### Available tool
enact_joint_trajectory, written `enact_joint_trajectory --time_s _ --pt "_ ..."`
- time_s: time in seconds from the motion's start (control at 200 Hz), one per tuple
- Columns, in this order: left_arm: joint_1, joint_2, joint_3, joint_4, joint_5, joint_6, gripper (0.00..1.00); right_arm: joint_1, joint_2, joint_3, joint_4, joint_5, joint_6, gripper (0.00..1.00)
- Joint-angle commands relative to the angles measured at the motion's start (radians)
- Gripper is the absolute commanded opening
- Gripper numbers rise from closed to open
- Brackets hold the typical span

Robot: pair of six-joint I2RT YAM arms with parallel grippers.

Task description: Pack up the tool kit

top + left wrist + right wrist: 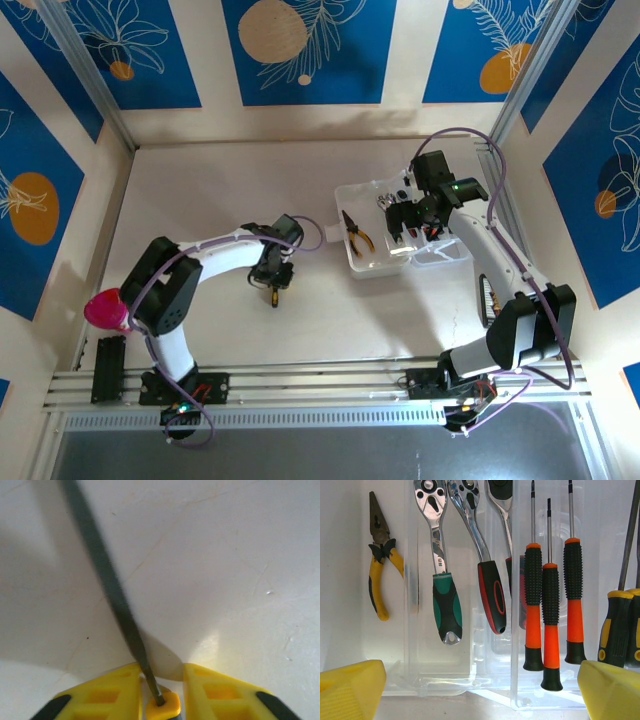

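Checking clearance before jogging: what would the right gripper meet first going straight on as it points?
Probably the clear case, close to the red-handled ratchet lying inside it, though depth is unclear.

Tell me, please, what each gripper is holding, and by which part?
The left gripper straddles a yellow-handled tool at the handle's shaft end; whether it grips yet cannot be told. The right gripper is open, holding nothing.

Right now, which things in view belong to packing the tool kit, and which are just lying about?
Belongs to the job: clear case, pliers, ratchet wrenches, orange screwdrivers, yellow-handled screwdriver between the fingers of the left pincer.
Just lying about: pink cup.
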Motion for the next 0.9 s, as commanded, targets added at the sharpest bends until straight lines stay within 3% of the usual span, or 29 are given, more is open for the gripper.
enact_joint_trajectory --time_s 0.0,0.21,0.485,0.895 --pt "-0.035 0.078 -0.027 0.029 0.108 0.004 0.15 0.002 -0.029 -0.014 0.012 -0.029 0.014 0.99" --pt "-0.036 0.078 0.001 0.008 0.084 0.02 0.0 0.002 -0.033 -0.019 0.014 -0.032 0.01 0.99" --pt "-0.028 0.039 0.068 -0.044 0.054 0.066 0.0 0.003 -0.054 -0.024 0.015 -0.046 0.009 0.99" --pt "0.028 -0.115 0.209 -0.005 0.239 0.099 0.0 0.009 -0.12 -0.064 0.109 -0.259 0.031 0.99"
